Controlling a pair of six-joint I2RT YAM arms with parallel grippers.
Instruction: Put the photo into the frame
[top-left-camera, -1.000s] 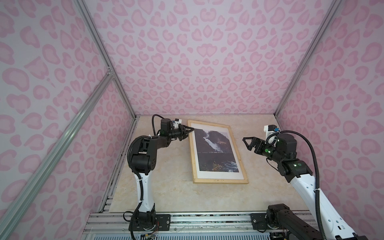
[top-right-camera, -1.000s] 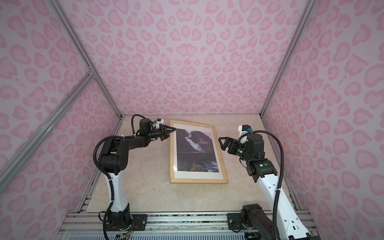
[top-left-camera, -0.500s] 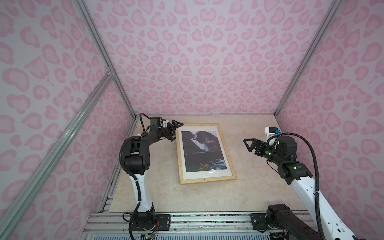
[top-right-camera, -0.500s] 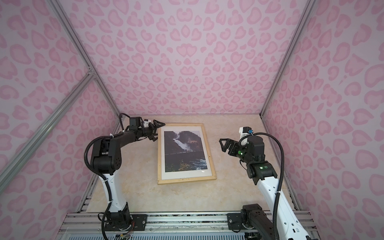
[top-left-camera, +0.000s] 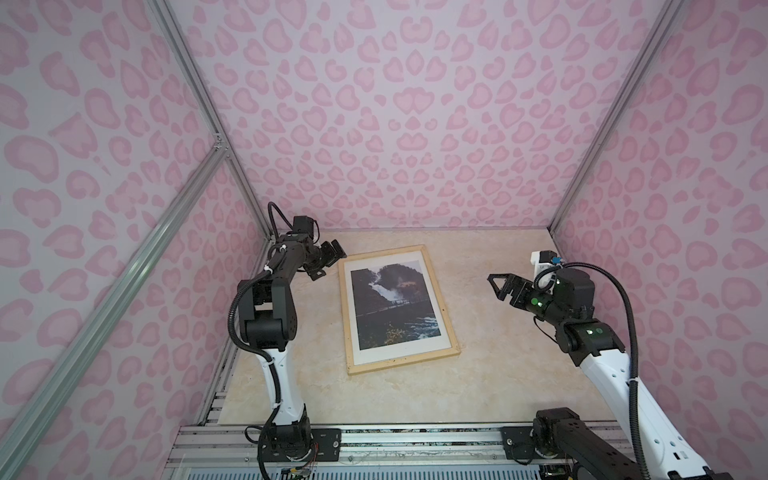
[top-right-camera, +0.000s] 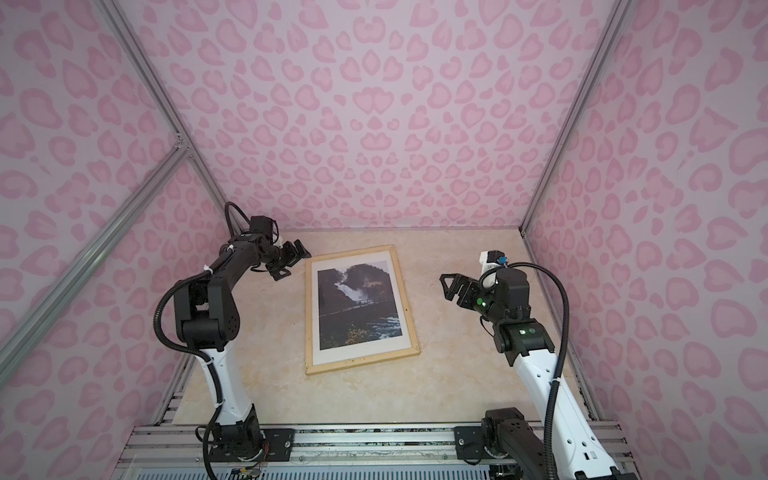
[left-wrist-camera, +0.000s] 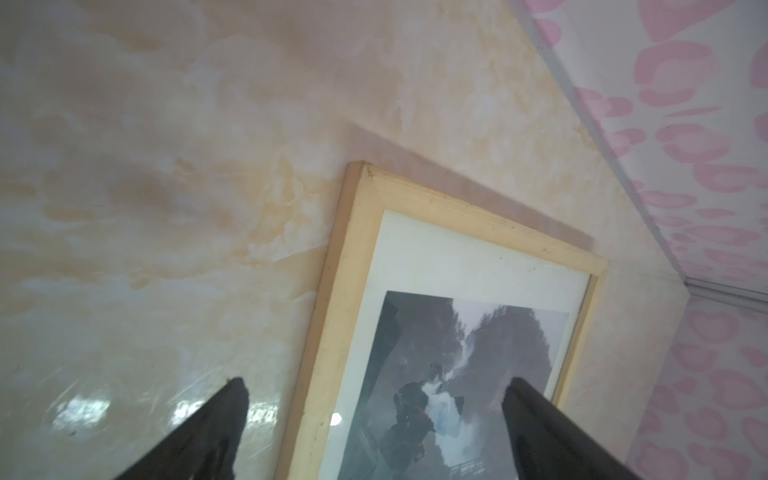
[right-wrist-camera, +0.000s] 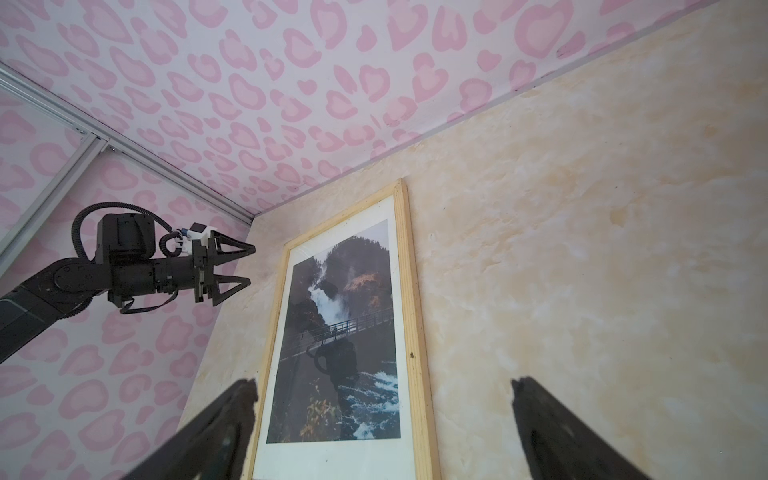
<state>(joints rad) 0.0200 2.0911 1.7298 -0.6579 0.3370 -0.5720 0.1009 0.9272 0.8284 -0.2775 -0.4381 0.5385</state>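
Photo (top-left-camera: 392, 305) seen seated in frame (top-left-camera: 403, 362), flat mid-counter (top-left-camera: 498, 374). Left hand (top-left-camera: 330, 264) at frame's 10 o'clock, right hand (top-left-camera: 494, 286) at 3, both spread, empty. Insertion judged done; only withdrawal called for.

We see a booth closed in on three sides. The back wall (top-left-camera: 395, 124), left wall (top-left-camera: 62, 208) and right wall (top-left-camera: 706, 166) all carry the same pale lilac sheet with pink leopard-style blotches. Bare aluminium posts run up both back corners (top-left-camera: 193, 83) (top-left-camera: 623, 104), and a diagonal brace (top-left-camera: 124, 276) crosses the left wall and meets the left post. The tabletop (top-left-camera: 498, 353) is glossy, cream with beige marbling. A slotted aluminium rail (top-left-camera: 415, 440) runs along its near edge, with a ribbed grille (top-left-camera: 374, 473) below. Light is soft and even, shadows faint. In the left wrist view we get white glare patches (left-wrist-camera: 83, 411) on the tabletop.
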